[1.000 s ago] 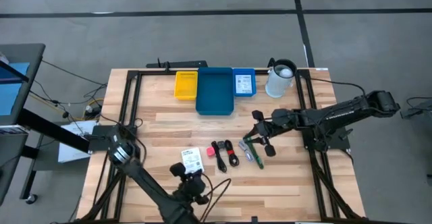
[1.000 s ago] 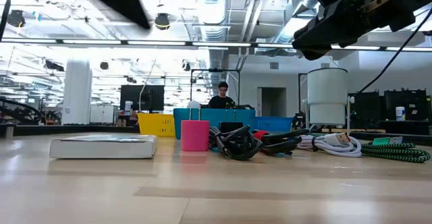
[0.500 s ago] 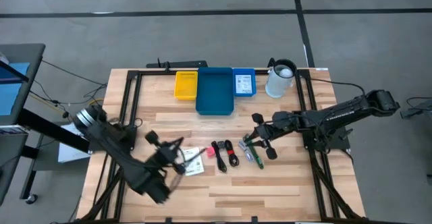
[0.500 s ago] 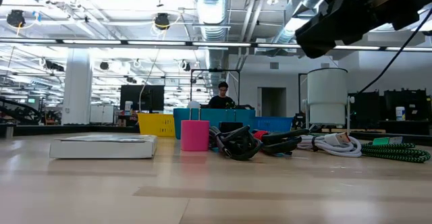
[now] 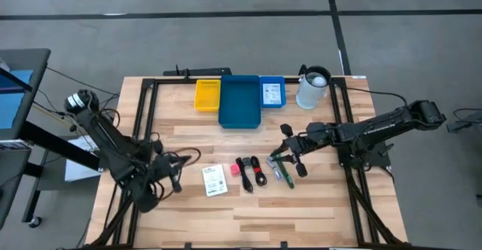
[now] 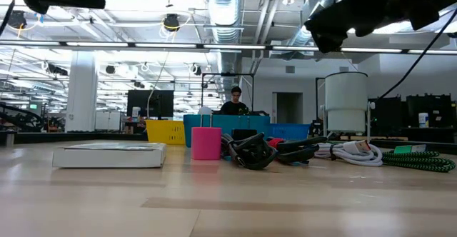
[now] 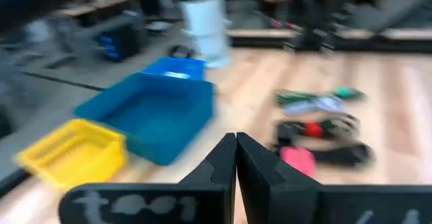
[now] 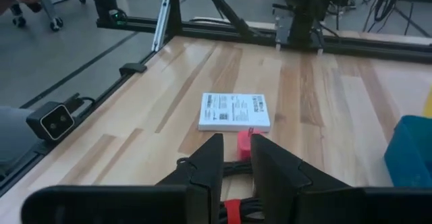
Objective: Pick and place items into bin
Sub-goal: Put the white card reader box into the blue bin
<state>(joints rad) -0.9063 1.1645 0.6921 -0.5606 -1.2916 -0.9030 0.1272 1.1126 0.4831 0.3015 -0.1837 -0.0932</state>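
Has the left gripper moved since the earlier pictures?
Yes. The left gripper swung from the table's near edge, up and left of the white packet.

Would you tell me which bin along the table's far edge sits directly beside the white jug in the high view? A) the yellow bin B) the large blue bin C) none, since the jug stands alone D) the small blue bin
D: in the high view the small blue bin is next to the white jug, with the large blue bin and then the yellow bin farther along.
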